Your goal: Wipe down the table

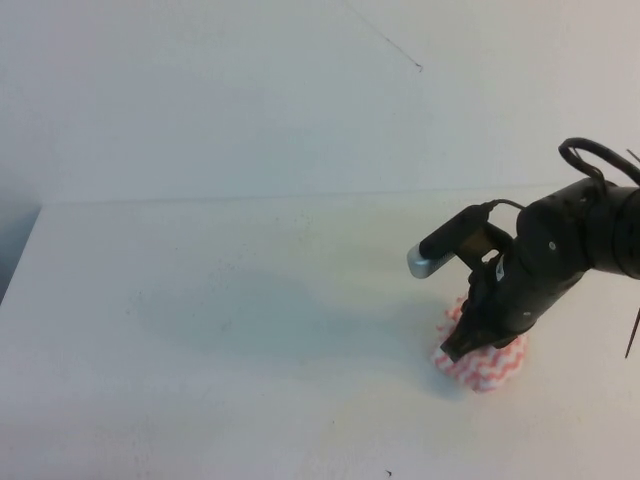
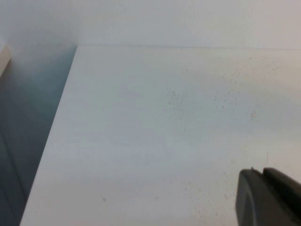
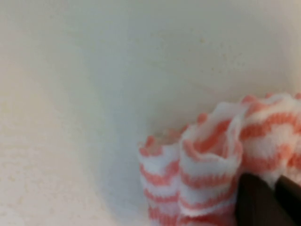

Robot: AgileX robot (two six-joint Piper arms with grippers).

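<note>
One cloth [image 1: 492, 368], white with red zigzag stripes, lies bunched on the right side of the table [image 1: 220, 330]. Your right claw [image 1: 462, 348] is down on it, pinching a fold of the cloth between its dark fingers [image 3: 261, 202]. Your left claw [image 2: 270, 200] shows only in its own wrist view, as a dark tip over bare tabletop with the table's left edge in sight. You cannot tell whether it is spread or pressed together.

Looks like a robot test lab: plain white counter [image 1: 200, 300] against a blank white wall [image 1: 250, 100], black robot arm [image 1: 570, 240] with cabling above.
</note>
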